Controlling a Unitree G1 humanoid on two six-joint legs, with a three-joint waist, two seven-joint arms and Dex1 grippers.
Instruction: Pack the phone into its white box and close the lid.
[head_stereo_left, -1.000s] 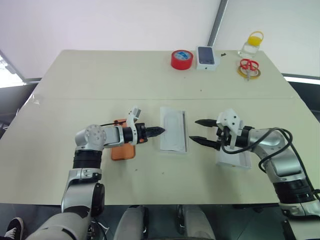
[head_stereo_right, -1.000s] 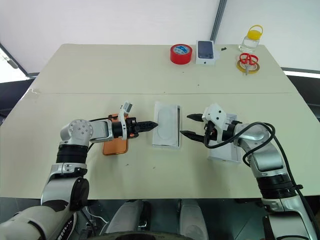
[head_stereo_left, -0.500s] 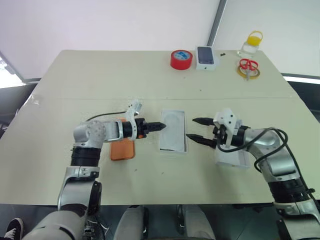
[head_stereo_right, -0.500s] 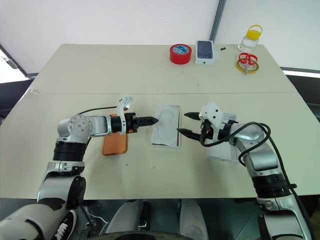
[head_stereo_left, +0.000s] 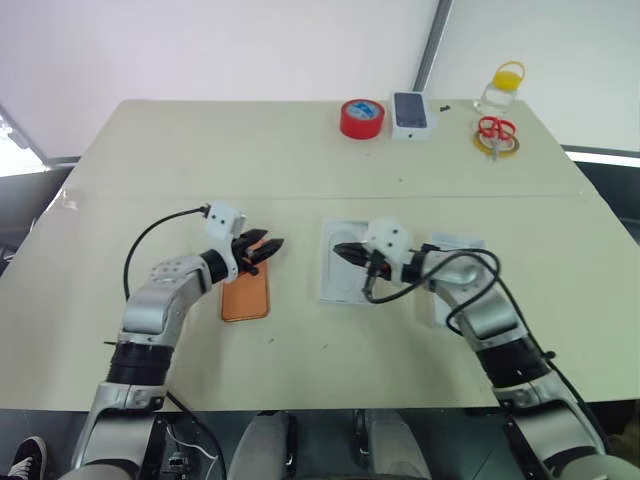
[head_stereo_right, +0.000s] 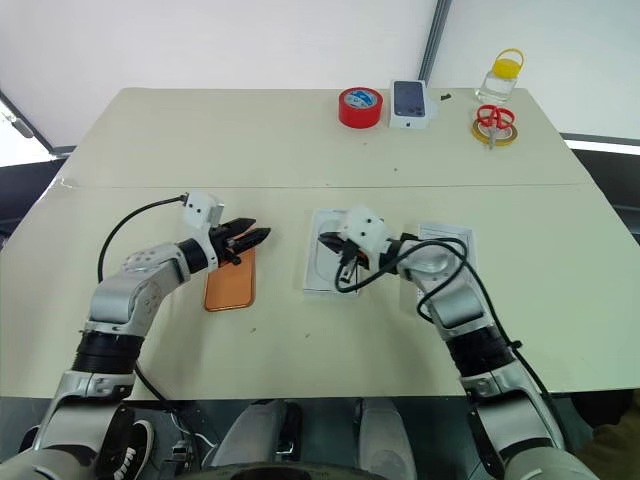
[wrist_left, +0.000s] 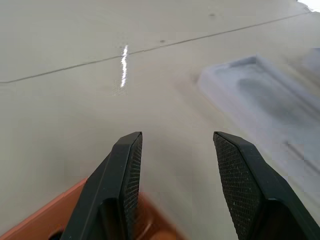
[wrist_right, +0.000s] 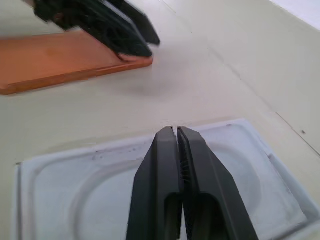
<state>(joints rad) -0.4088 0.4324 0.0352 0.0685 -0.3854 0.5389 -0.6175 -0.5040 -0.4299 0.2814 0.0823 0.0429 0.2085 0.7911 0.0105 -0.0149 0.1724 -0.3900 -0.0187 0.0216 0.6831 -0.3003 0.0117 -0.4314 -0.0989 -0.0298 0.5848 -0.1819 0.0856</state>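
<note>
Table (head_stereo_left: 150, 150): orange phone (head_stereo_left: 246, 296) flat at near left, left hand (head_stereo_left: 262, 247) half open and empty over its far end; right hand (head_stereo_left: 345, 251) shut, empty, above white recessed card (head_stereo_left: 340, 285) at centre; white box (head_stereo_left: 447, 300) just right, behind right arm.

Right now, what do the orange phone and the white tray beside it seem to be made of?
Orange slim phone: smooth matte back, likely coated metal or glass; even colour, no glare. White shallow tray with rounded recess: looks like moulded paper pulp or card; dull, soft-edged embossing, faint specks.
</note>
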